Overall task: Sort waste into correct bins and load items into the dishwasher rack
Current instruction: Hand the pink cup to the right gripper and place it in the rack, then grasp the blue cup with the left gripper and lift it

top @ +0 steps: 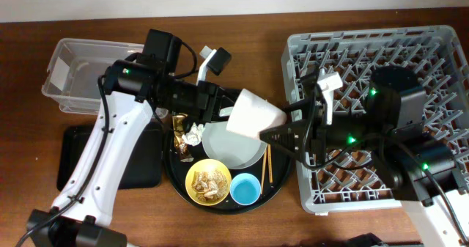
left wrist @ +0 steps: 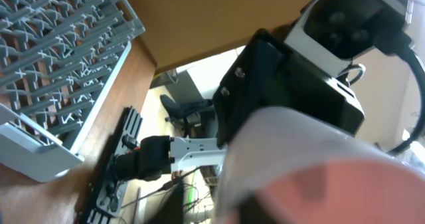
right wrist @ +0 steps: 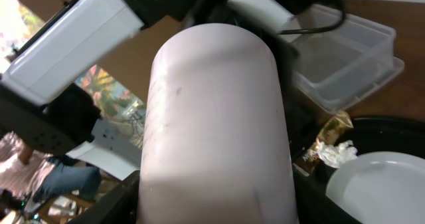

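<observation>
While the pink cup [top: 253,115] hangs above the round black tray [top: 176,175], left fingers [top: 226,99] seemingly pinching its rim and right fingers [top: 277,135] flanking it (clamped or not, I cannot tell), an early release could drop it onto the grey plate [top: 234,148].

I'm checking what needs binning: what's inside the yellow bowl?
Beige-brown crumbly food scraps sit inside the yellow bowl, piled over its middle, with yellow showing around them. The bowl's bottom under the scraps is covered, so whatever lies beneath them cannot be seen.

pink cup [top: 254,113] over plate [top: 233,148] (blocks access); clear tub [top: 73,75] open above.
</observation>
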You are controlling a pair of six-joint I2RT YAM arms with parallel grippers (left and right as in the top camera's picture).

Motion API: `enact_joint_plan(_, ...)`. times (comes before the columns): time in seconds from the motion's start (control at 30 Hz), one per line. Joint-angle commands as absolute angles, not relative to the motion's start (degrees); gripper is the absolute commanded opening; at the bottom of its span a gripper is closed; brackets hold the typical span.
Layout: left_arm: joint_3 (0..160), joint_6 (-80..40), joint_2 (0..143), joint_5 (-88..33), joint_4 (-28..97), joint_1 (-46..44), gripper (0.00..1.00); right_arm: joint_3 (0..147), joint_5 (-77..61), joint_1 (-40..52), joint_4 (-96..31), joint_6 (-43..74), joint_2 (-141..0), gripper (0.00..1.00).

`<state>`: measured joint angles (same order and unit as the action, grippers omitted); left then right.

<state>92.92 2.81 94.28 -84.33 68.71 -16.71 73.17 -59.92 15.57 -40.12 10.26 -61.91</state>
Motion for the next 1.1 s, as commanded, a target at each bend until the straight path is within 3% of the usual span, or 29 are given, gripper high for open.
enact_joint_plan(0.0, 93.6, 3.3, 93.9, -83.3, 68.0, -17.1, 1.00, 74.0, -57.2, 14.3, -40.5, 10.0, -57.7, 0.53)
enact_joint_plan(0.2, 93.6, 3.3, 93.9, -81.4, 67.6, -16.0, 1.00, 74.1, -48.9, 1.8, -50.8, 11.5, -50.3, 0.53)
enact_joint_plan(0.33, 93.6, 3.3, 93.9, -78.5, 67.6, -14.4, 1.00, 74.1, -30.3, -10.2, -68.4, 11.5, -50.5, 0.54)
enact_joint_plan(0.5, 93.6, 3.3, 93.9, -73.6, 67.8, -14.4, 1.00, 74.1, -10.7, -18.1, -80.1, 11.5, -57.4, 0.54)
enact_joint_plan(0.83, 93.6, 3.3, 93.9, -67.1, 67.8, -14.5, 1.00, 74.1, -7.2, -15.4, -86.1, 8.4, -83.2, 0.59)
enact_joint_plan(0.97, 93.6, 3.3, 93.9, -65.5, 68.7, -14.5, 1.00, 74.1, -6.8, -9.6, -84.5, 10.0, -83.6, 0.83)
enact_joint_plan(1.07, 93.6, 3.3, 93.9, -65.2, 70.5, -14.5, 1.00, 74.5, -6.4, -8.6, -83.9, 11.5, -83.0, 0.85)
